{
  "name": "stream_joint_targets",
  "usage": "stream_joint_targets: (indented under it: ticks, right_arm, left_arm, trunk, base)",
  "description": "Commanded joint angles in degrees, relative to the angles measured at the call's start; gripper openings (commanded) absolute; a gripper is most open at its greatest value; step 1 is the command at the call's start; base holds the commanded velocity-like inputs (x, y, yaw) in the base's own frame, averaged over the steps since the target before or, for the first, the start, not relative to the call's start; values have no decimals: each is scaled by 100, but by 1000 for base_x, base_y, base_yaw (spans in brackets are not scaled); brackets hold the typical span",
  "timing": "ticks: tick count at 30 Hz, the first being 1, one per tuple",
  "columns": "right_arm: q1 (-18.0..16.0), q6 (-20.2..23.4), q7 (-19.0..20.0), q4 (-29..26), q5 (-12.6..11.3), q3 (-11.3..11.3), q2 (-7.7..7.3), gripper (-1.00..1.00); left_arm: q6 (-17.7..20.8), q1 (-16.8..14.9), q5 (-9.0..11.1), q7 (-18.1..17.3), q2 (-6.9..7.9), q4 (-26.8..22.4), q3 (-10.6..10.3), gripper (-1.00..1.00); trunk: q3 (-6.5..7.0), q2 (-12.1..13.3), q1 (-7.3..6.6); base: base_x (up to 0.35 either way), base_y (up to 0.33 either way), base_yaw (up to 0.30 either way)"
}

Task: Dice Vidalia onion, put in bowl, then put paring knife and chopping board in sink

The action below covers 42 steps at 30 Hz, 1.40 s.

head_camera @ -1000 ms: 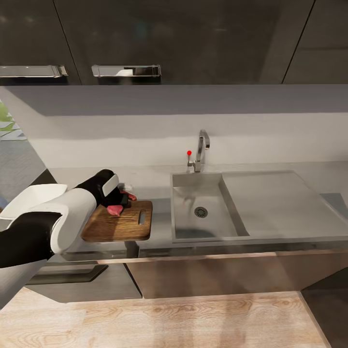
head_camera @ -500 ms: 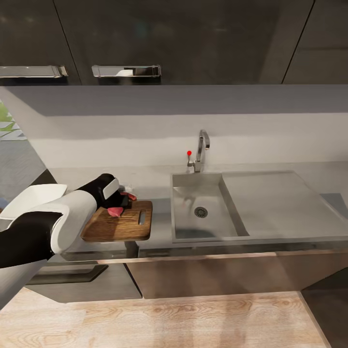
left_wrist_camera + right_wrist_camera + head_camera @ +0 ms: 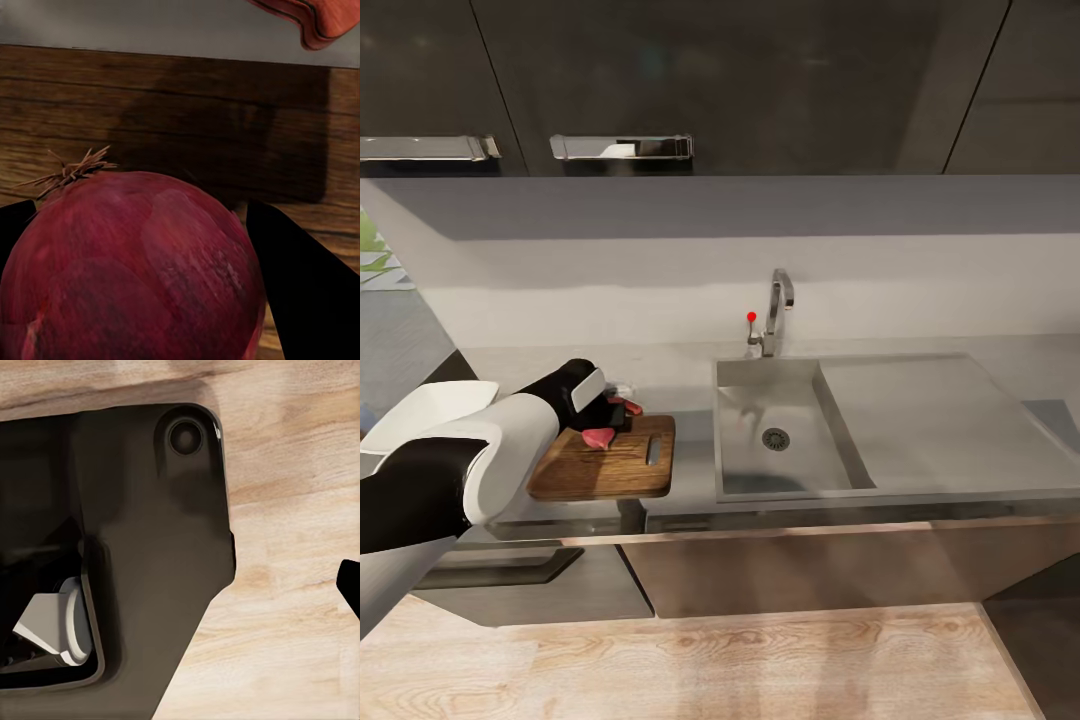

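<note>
Onion (image 3: 127, 270) out of sink (image 3: 780, 440), whole on chopping board (image 3: 605, 465), pinched by left gripper (image 3: 603, 420); dicing, bowling, clean-up remain.

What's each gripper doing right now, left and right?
Left gripper: fingers either side of the Vidalia onion on the chopping board; a firm grip cannot be told.
Right gripper: one fingertip visible; state cannot be told.

Dark glossy wall cabinets (image 3: 760, 80) with chrome handles (image 3: 620, 146) at 12 o'clock; pale grey wall (image 3: 760, 260) beneath. Light wood floor (image 3: 740, 665) at 6 o'clock.
</note>
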Motion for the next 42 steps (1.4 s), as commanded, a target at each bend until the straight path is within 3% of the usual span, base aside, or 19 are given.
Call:
stream_joint_targets:
  ticks: [1, 42]
  right_arm:
    - [0, -11, -46, -14, -44, 48, -8, 100]
    - [-1, -13, -46, -14, -46, 47, -8, 100]
  left_arm:
    - [29, 2, 12, 38, 0, 174, -80, -100]
    - [28, 2, -2, 38, 9, 131, -80, -100]
  trunk:
    - [-11, -8, 5]
    - [-11, -8, 5]
  base:
    - [0, 0, 0]
    - [0, 0, 0]
